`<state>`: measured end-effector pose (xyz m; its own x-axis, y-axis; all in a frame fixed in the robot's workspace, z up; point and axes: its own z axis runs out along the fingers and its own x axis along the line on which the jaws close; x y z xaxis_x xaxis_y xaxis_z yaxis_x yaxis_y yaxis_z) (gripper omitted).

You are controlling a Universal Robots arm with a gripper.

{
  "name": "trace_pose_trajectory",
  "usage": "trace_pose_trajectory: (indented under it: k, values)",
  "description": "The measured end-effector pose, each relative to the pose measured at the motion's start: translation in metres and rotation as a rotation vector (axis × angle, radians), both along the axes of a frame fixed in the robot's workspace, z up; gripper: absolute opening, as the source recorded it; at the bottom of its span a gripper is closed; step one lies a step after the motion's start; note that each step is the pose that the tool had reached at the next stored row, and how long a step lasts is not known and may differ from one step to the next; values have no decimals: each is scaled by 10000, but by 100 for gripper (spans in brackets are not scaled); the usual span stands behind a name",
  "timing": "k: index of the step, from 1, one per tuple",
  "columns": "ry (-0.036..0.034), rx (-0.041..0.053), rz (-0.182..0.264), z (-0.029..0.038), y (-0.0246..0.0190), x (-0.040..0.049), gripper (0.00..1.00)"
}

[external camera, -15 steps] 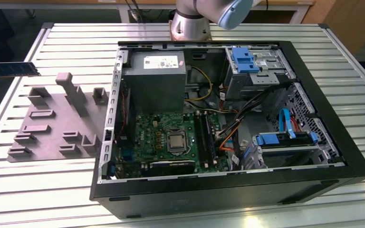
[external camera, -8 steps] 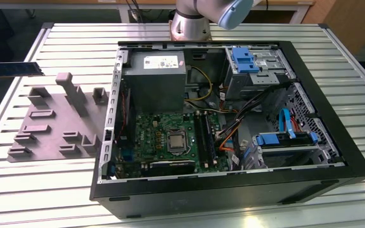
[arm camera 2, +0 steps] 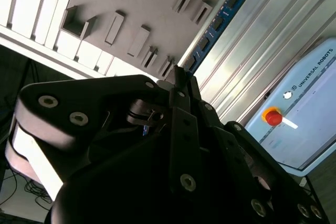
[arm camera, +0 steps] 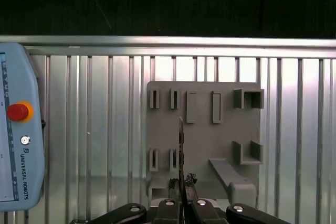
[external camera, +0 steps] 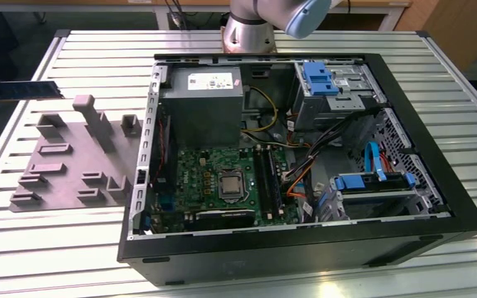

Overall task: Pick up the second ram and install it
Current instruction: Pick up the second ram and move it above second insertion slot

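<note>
My gripper [arm camera: 181, 186] is shut on the second ram [arm camera: 181, 148], which shows edge-on as a thin dark strip running out from between the fingers. In the second wrist view the ram [arm camera 2: 220, 22] is a long blue-green board with black chips, sticking out past the gripper [arm camera 2: 177, 83]. It hangs in the air over the grey holder plate [arm camera: 202, 129]. In the exterior view the ram [external camera: 25, 90] lies level above the table's left edge, beyond the holder plate [external camera: 72, 155]. The open computer case [external camera: 297, 248] holds the green motherboard [external camera: 222, 180] with its long black slots [external camera: 269, 180].
The holder plate carries several raised slots and blocks [external camera: 85, 108]. A pale blue teach pendant [arm camera: 18, 140] with a red button [arm camera 2: 271, 116] lies on the ribbed metal table [external camera: 56, 248]. Inside the case are a grey power supply [external camera: 201, 102], blue drive brackets [external camera: 371, 181] and loose cables [external camera: 300, 177].
</note>
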<state>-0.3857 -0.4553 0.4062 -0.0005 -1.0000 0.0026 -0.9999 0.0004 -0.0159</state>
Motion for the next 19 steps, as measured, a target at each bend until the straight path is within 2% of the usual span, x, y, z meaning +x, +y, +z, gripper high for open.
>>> trace_pose_trajectory:
  k: [19]
  values:
    - [-1, 1, 0, 0, 0, 123, 14]
